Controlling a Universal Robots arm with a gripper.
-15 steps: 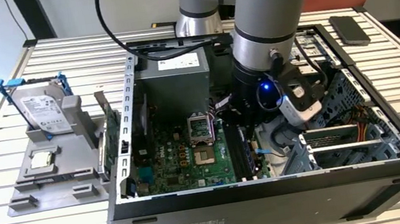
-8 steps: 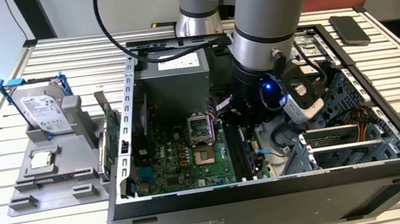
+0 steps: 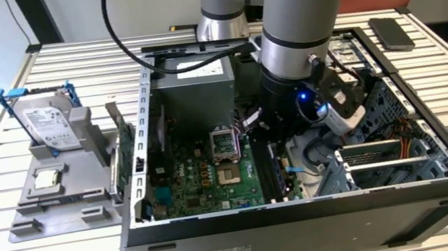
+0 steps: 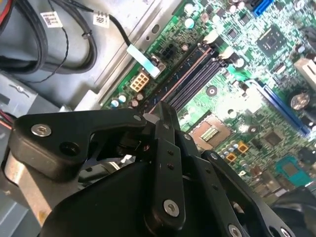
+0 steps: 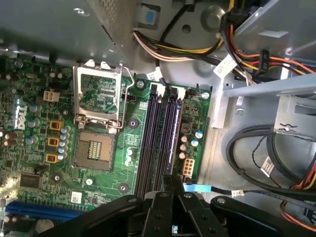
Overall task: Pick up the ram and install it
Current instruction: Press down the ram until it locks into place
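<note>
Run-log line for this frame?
hand over memory slots | inside open computer case | grip unclear

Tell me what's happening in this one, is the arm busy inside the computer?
Yes. The arm reaches down into the open computer case, and the gripper sits right over the memory slots on the motherboard. What looks like the ram stands edge-on in one slot, in line with the gripper. Whether it is fully seated cannot be told.
</note>
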